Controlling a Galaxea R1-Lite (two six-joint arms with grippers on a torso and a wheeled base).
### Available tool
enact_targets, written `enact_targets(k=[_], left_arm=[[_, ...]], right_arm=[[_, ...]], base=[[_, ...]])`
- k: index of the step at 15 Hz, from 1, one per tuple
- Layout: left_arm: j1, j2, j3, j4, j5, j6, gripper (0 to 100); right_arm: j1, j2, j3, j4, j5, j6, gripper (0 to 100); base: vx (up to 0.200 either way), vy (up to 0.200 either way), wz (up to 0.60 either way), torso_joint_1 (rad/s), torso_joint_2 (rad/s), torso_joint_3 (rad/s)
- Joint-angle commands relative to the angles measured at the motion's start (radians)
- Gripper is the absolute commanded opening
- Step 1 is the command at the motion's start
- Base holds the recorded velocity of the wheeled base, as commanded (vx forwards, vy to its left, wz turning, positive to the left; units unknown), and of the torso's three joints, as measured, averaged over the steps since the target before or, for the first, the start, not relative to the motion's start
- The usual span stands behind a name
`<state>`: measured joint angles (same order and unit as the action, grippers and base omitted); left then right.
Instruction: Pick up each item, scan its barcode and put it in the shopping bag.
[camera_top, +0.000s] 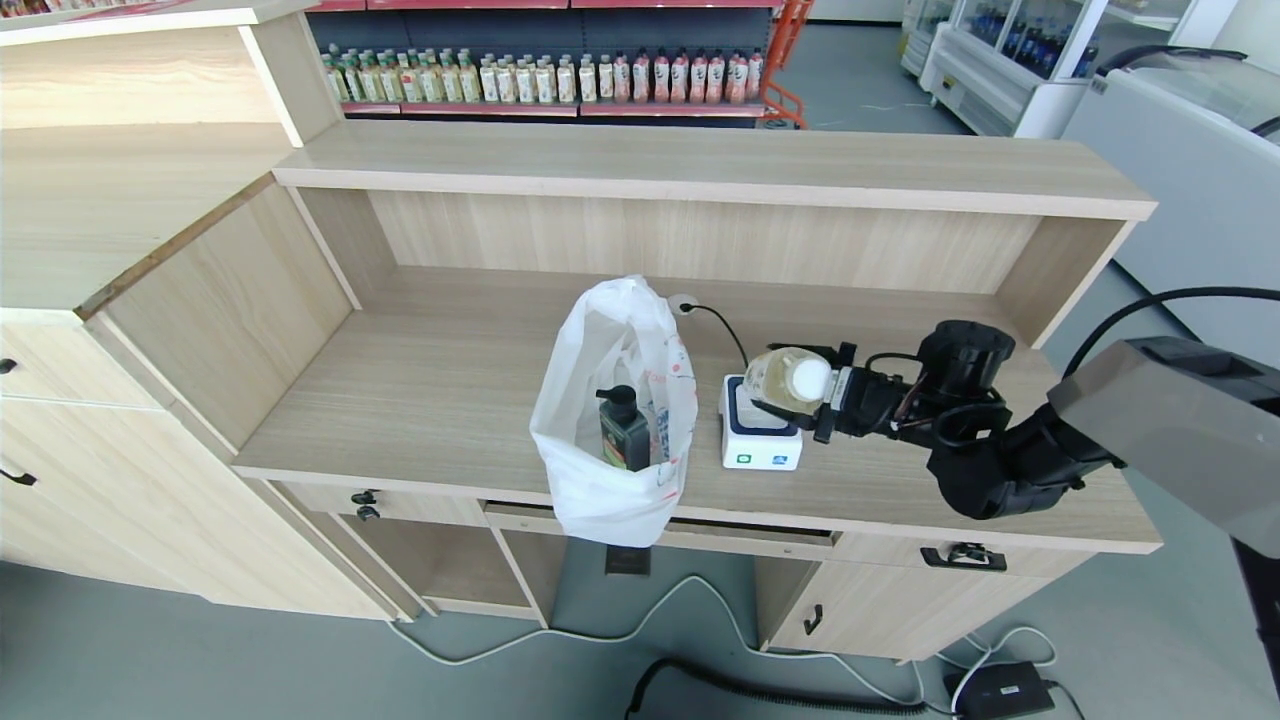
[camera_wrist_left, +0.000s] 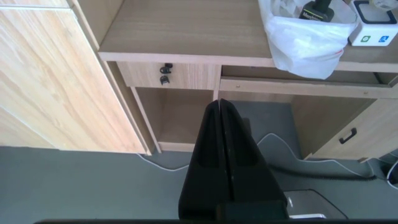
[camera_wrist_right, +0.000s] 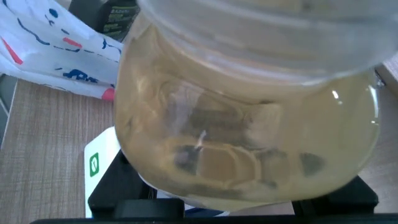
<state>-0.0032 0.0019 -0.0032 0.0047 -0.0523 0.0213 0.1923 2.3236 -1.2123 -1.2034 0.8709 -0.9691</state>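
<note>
The left gripper (camera_wrist_left: 219, 104) hangs below and left of the scanner (camera_top: 760, 446), off the counter's (camera_top: 420, 400) front edge, fingers pressed together. Just left of the scanner, the white shopping bag (camera_top: 610, 330) droops over that edge with a dark pump bottle (camera_top: 624, 430) inside. Directly above the scanner, the right gripper (camera_top: 785, 381) is clamped on a bottle (camera_top: 776, 378) of yellowish liquid, cap up. A black cable (camera_top: 722, 325) runs behind the scanner.

bottle (camera_wrist_right: 249, 112) — cut off by the right wrist view's edge | scanner (camera_top: 762, 448) top partly hidden under bottle | pump bottle (camera_top: 624, 432) base hidden behind shopping bag (camera_top: 600, 500) wall — print too small | shopping bag, scanner cut by left wrist view's edge
</note>
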Motion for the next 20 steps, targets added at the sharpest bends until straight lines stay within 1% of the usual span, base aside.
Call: enact_targets(k=[1,3,4,5,6,7,8,9,10,11,12,14,20], left_arm=[[0.0,0.0,0.0,0.0,0.0,0.0,0],[0.0,0.0,0.0,0.0,0.0,0.0,0],[0.0,0.0,0.0,0.0,0.0,0.0,0],[0.0,0.0,0.0,0.0,0.0,0.0,0],[0.0,0.0,0.0,0.0,0.0,0.0,0],[0.0,0.0,0.0,0.0,0.0,0.0,0],[0.0,0.0,0.0,0.0,0.0,0.0,0],[0.0,0.0,0.0,0.0,0.0,0.0,0],[0.0,0.0,0.0,0.0,0.0,0.0,0],[0.0,0.0,0.0,0.0,0.002,0.0,0],[0.0,0.0,0.0,0.0,0.0,0.0,0],[0.0,0.0,0.0,0.0,0.0,0.0,0],[0.0,0.0,0.0,0.0,0.0,0.0,0]], right_arm=[[-0.011,-0.102,0.002,-0.004,-0.032,0.089,0],[-0.016,-0.198,0.016,-0.002,-0.105,0.231,0],[-0.007,-0.276,0.054,0.002,-0.208,0.359,0],[0.024,-0.372,0.116,0.024,-0.391,0.53,0],[0.056,-0.461,0.151,0.122,-0.547,0.676,0],[0.065,-0.552,0.166,0.285,-0.651,0.745,0],[0.07,-0.629,0.171,0.456,-0.725,0.842,0],[0.079,-0.676,0.166,0.562,-0.776,0.963,0],[0.09,-0.702,0.172,0.62,-0.82,1.044,0],[0.088,-0.719,0.189,0.654,-0.849,1.087,0],[0.088,-0.727,0.223,0.657,-0.862,1.101,0],[0.09,-0.739,0.257,0.656,-0.865,1.1,0],[0.073,-0.784,0.246,0.682,-0.874,1.095,0]], base=[[0.0,0.0,0.0,0.0,0.0,0.0],[0.0,0.0,0.0,0.0,0.0,0.0],[0.0,0.0,0.0,0.0,0.0,0.0],[0.0,0.0,0.0,0.0,0.0,0.0],[0.0,0.0,0.0,0.0,0.0,0.0],[0.0,0.0,0.0,0.0,0.0,0.0],[0.0,0.0,0.0,0.0,0.0,0.0],[0.0,0.0,0.0,0.0,0.0,0.0],[0.0,0.0,0.0,0.0,0.0,0.0],[0.0,0.0,0.0,0.0,0.0,0.0],[0.0,0.0,0.0,0.0,0.0,0.0],[0.0,0.0,0.0,0.0,0.0,0.0],[0.0,0.0,0.0,0.0,0.0,0.0]])
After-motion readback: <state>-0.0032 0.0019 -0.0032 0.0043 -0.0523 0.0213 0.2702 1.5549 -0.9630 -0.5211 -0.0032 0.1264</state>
